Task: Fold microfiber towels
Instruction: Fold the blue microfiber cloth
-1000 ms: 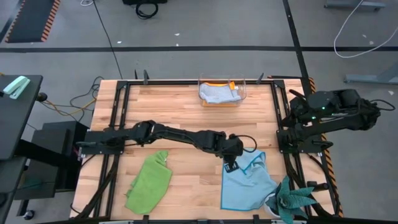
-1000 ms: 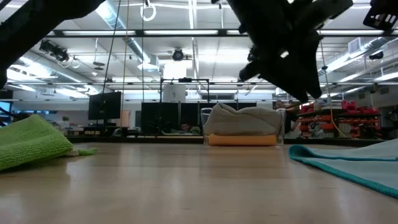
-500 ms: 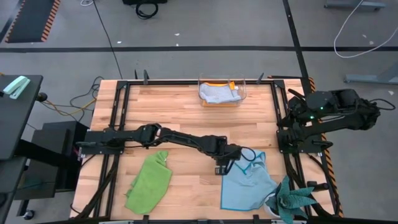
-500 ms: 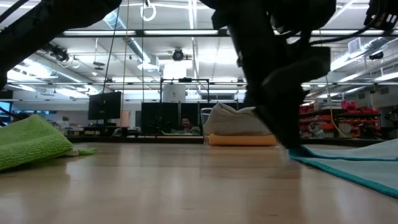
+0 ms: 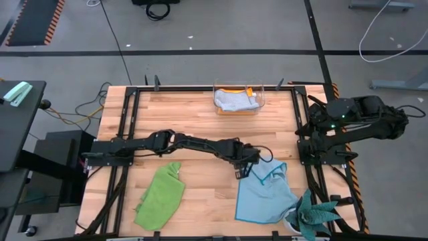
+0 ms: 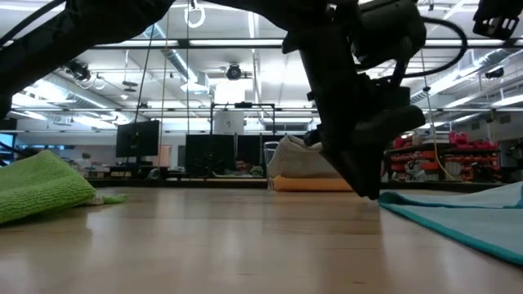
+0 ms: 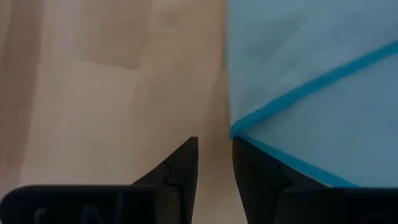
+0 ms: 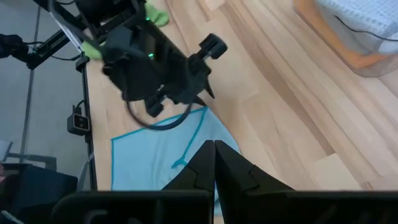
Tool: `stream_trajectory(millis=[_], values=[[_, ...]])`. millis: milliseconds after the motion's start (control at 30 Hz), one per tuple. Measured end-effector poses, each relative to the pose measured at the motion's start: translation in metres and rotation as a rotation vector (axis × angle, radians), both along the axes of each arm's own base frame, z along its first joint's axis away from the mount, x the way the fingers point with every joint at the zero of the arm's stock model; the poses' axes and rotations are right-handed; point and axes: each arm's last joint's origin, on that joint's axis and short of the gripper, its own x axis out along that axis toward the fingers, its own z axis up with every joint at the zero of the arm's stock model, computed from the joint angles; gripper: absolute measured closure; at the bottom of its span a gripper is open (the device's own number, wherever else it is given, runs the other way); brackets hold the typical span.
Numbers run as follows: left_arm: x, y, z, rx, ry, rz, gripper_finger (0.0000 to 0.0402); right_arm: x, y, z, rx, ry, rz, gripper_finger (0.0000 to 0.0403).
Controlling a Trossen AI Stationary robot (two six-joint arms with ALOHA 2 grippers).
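Your left gripper [image 7: 214,163] is hanging with its fingers slightly apart and empty, right at the near corner of the flat light blue microfiber towel [image 5: 264,197]; the cloth is spreading away from it toward the teal spiky-leaved plant [image 5: 314,217]; nothing is standing between; your right gripper [image 8: 214,163] is waiting closed, well apart.

Left arm stretched across the bench, hand [image 5: 239,175] low, fingers slightly parted; right arm folded at bench edge, hand [image 8: 215,163] closed.

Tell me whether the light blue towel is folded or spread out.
Mostly spread: the light blue towel lies flat on the table, with one corner turned over.
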Motion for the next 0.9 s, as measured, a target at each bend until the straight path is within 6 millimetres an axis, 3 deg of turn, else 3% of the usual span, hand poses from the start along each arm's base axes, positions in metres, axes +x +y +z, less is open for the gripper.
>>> stream_trajectory(millis=[333, 467, 700, 900], values=[[-0.003, 0.022, -0.002, -0.059, 0.038, 0.137, 0.0294, 0.001, 0.000, 0.000, 0.001, 0.004, -0.002, 0.0391], [-0.008, 0.021, 0.004, -0.198, 0.085, 0.149, 0.0302, 0.001, 0.000, 0.000, 0.001, 0.004, -0.001, 0.0390], [-0.011, -0.015, 0.036, -0.337, 0.005, 0.077, 0.0327, 0.001, 0.000, 0.000, -0.014, 0.004, 0.013, 0.0391], [-0.006, -0.050, 0.046, -0.492, -0.083, -0.031, 0.0347, 0.001, 0.000, 0.000, -0.043, 0.002, 0.028, 0.0391]])
